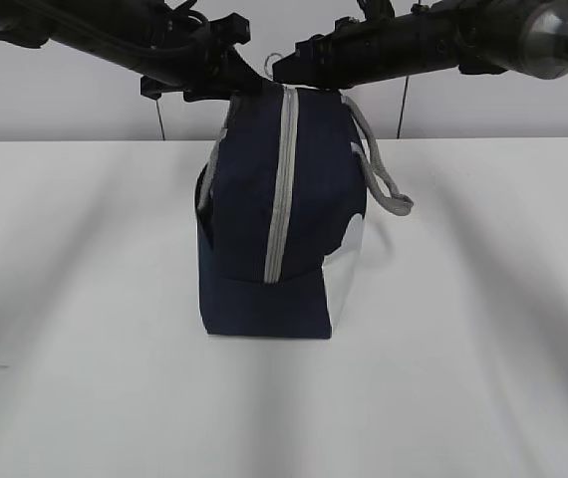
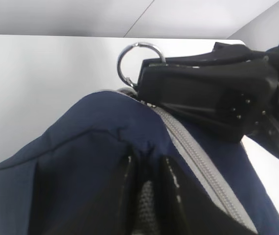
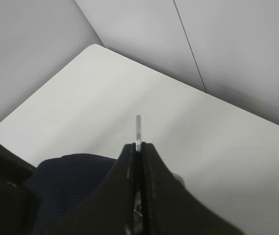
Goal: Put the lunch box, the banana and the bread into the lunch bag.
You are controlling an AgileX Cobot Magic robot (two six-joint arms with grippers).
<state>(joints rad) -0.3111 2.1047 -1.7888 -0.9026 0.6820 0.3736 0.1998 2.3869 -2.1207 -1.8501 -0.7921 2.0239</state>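
Note:
The navy lunch bag (image 1: 264, 229) stands upright on the white table, its grey zipper (image 1: 282, 189) facing the camera and looking closed. My left gripper (image 1: 236, 85) is at the bag's top left. In the left wrist view it (image 2: 149, 164) is closing on a fold of navy fabric and grey webbing (image 2: 147, 200). My right gripper (image 1: 286, 72) is at the bag's top, shut on the ring zipper pull (image 3: 138, 128), which also shows in the left wrist view (image 2: 128, 54). The lunch box, the banana and the bread are out of view.
A grey webbing handle (image 1: 379, 174) hangs off the bag's right side, above the white side panel (image 1: 349, 269). The white table (image 1: 483, 329) runs to a pale wall (image 1: 483, 110) behind. Both black arms reach in from the upper corners.

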